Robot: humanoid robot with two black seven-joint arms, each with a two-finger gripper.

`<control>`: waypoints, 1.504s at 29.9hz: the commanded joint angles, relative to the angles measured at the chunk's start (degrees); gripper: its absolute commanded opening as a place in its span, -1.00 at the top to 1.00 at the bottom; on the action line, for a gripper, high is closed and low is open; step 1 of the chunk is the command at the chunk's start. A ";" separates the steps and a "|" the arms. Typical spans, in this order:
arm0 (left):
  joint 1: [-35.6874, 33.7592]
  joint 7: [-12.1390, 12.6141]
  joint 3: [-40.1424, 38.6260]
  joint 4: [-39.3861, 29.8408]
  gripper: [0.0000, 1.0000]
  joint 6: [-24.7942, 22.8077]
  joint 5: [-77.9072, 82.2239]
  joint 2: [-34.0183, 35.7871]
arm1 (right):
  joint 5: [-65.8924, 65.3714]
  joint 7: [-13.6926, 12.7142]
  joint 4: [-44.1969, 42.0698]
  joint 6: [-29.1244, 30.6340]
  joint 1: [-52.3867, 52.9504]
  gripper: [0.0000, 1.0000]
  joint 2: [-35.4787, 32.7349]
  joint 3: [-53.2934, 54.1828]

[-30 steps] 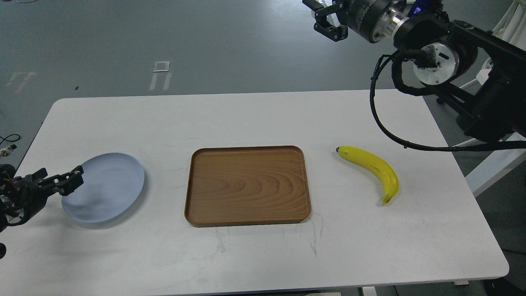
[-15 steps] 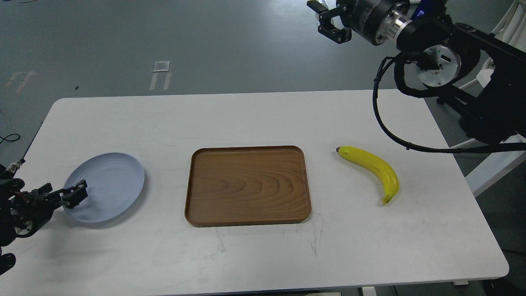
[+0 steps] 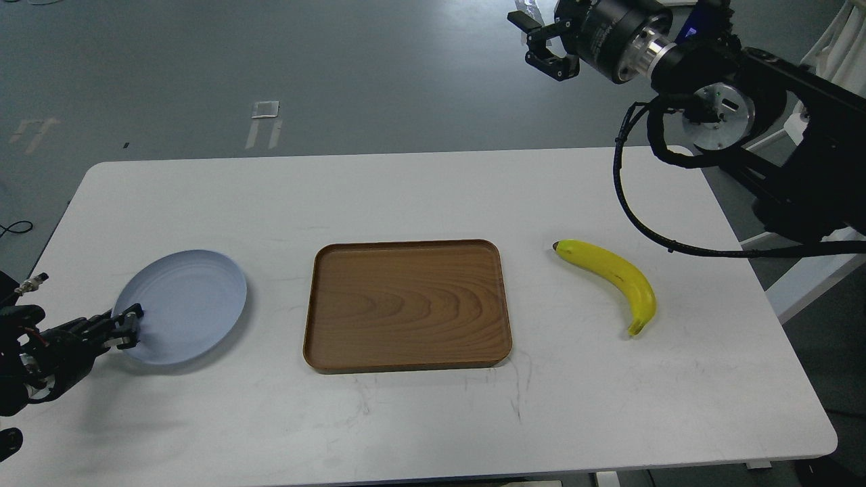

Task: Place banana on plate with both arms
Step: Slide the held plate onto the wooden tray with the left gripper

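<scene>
Since the frame a second back, the left gripper (image 3: pixel 127 327) has slid down and outward from over the plate (image 3: pixel 183 304) to its near-left rim, and the plate itself has shifted slightly rightward on the table (image 3: pixel 419 196), toward the wooden tray (image 3: pixel 406 304). Left fingers now sit at the rim, apparently pinching it, but they are seen small and dark, so whether they are clenched on it or merely touching I cannot tell. Over the same interval the right gripper (image 3: pixel 544 44) has drifted a little right and stays high above the table's far edge, fingers spread apart, grasping nothing. Banana (image 3: pixel 612 277) lies untouched on bare table, right of the tray and well apart from the plate, dark tip pointing toward the tray. Judgement: early stage; the left arm looks to be securing or repositioning the plate, while the banana pick by the right arm is not yet begun. No brand, label or readable writing visible on any object; a pale marker on the floor (image 3: pixel 265 109) carries no legible text.
</scene>
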 commanded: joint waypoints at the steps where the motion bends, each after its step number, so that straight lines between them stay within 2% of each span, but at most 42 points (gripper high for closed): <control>1: -0.54 -0.24 -0.10 -0.09 1.00 0.12 -0.07 0.35 | 0.00 0.00 0.01 0.01 -0.11 -1.00 -0.21 0.02; 4: -1.42 -0.24 -0.72 -2.80 1.00 0.20 -2.43 1.31 | 0.00 0.08 0.01 0.01 -0.11 -1.00 -0.30 0.02; 8: -6.15 0.02 -0.72 -12.79 1.00 0.55 -4.11 4.21 | 0.00 0.08 0.01 0.01 -0.11 -1.00 -0.30 0.02; 11: -8.88 0.29 -0.63 -20.80 1.00 2.04 -3.24 3.87 | 0.00 0.08 0.01 0.01 -0.11 -1.00 0.14 0.02; 14: -10.64 0.29 -0.45 -23.37 1.00 2.31 -1.49 2.03 | 0.00 0.08 -0.08 0.01 -0.11 -1.00 0.14 0.02; 21: -13.20 0.73 -0.01 -21.71 1.00 2.31 4.06 -7.90 | 0.00 0.00 0.01 0.01 -0.11 -1.00 -0.21 0.02; 25: -13.46 0.82 2.08 -15.31 1.00 1.44 4.06 -14.84 | 0.00 0.00 0.09 0.01 -0.11 -1.00 -0.39 0.02; 31: -15.92 0.99 6.40 -9.50 1.00 1.08 3.89 -21.79 | 0.09 0.00 0.36 0.10 -0.37 -1.00 -1.35 -0.06; 45: -16.89 1.08 6.76 -5.98 1.00 -0.06 3.28 -27.59 | 0.09 0.00 0.71 0.10 -1.42 -1.00 -1.88 -0.06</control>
